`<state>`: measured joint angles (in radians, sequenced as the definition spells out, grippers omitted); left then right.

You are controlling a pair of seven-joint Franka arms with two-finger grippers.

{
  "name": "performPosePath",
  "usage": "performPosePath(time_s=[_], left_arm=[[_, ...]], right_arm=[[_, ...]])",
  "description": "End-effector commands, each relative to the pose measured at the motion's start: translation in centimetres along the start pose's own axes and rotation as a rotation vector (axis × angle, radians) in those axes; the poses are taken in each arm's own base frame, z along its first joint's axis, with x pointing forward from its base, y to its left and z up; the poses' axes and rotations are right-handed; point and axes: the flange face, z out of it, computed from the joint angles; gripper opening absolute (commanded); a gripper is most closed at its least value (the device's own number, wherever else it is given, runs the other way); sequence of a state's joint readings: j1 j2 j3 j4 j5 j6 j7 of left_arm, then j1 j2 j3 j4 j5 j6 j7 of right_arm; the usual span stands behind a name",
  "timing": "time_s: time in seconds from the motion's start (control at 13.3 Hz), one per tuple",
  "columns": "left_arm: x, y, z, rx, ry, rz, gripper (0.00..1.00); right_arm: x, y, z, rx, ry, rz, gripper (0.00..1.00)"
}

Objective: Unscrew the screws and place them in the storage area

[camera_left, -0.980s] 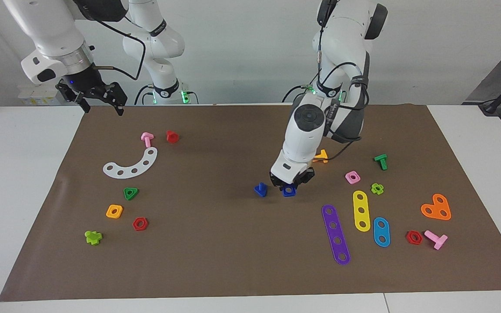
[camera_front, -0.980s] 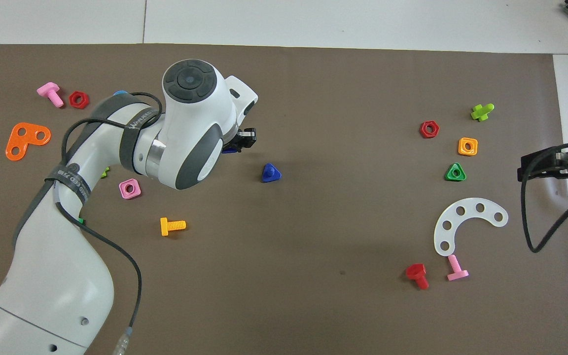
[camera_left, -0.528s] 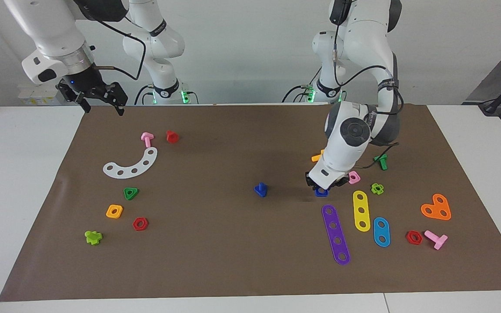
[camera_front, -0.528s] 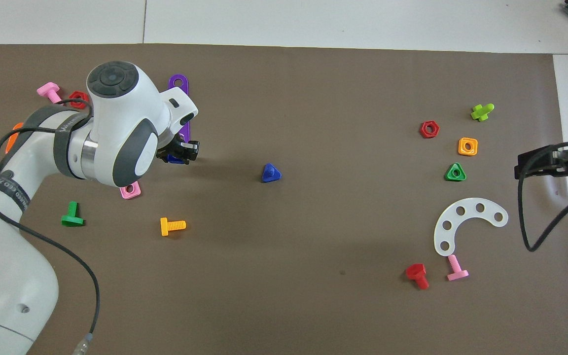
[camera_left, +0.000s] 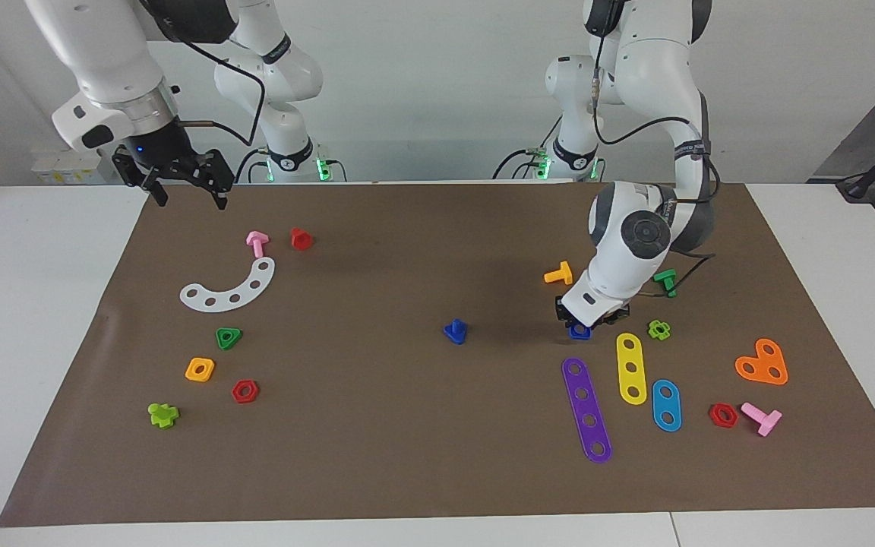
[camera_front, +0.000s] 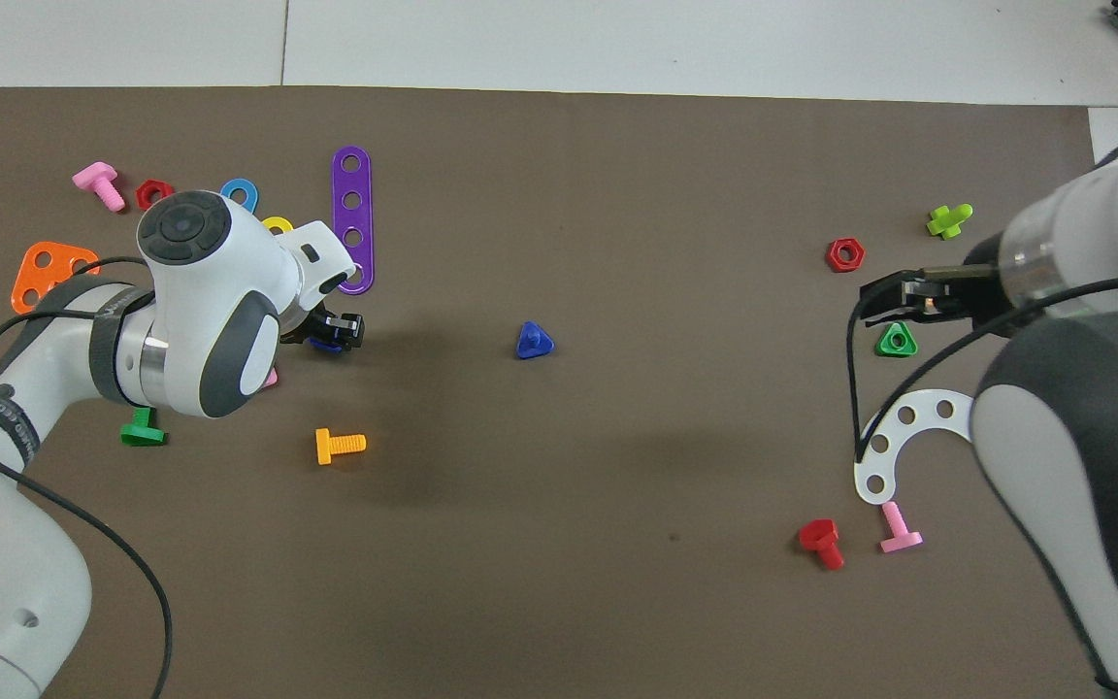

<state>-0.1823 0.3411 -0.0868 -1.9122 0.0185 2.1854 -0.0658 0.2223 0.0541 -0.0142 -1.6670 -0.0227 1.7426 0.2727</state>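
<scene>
2 blue pieces matter here, and they lie well apart: the blue bolt [camera_left: 455, 331] rests alone on the brown mat [camera_left: 407, 456] near the table's middle, while the blue nut [camera_left: 579, 330] sits under the left gripper [camera_left: 588, 323] toward the left arm's end, just beside the purple strip [camera_left: 586, 409] and the yellow strip [camera_left: 631, 368].

What worries me is the release. The nut looks to be at mat level, but I cannot tell whether the fingers of that hand are parted yet or clamped on it. If they lift off while gripping 1 edge, the nut could be dragged up and dropped, or flicked against the purple strip and skate away. The spot is crowded too: a pink nut [camera_front: 271, 378], a lime piece [camera_left: 658, 329] and a green bolt [camera_left: 665, 281] lie close around the wrist, so a careless swing out could scatter them. The bolt has yet to be collected, and its triangular head may be awkward to pinch squarely.

The left arm reaches low, its wrist bent down steeply over the nut. The right arm swings inward, raised, its right gripper [camera_left: 183, 178] hanging well inside the mat's edge at its own end of the table, fingers spread wide and holding nothing.
</scene>
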Motion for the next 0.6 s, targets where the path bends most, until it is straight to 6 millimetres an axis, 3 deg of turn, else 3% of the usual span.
performPosePath(time_s=[0.0,0.15,0.3,0.45,0.53], left_arm=[[-0.1,-0.9,-2.7,-0.031,0.038,-0.018,1.00],[1.0,-2.3,-6.7,-0.043,0.032,-0.046,1.00],[1.3,-4.3,-11.9,-0.043,0.023,-0.074,1.00],[0.4,-6.8,-15.8,-0.040,0.049,-0.111,1.00],[-0.7,-8.1,-17.6,-0.034,0.054,-0.130,1.00]], right_arm=[[1.2,-8.1,5.1,0.044,0.029,0.074,1.00],[1.1,-15.1,8.9,0.093,0.071,0.153,1.00],[1.5,-19.5,12.4,0.115,0.093,0.150,1.00],[-0.1,-25.4,16.5,0.098,0.076,0.109,1.00],[-0.7,-27.1,18.7,0.080,0.059,0.101,1.00]])
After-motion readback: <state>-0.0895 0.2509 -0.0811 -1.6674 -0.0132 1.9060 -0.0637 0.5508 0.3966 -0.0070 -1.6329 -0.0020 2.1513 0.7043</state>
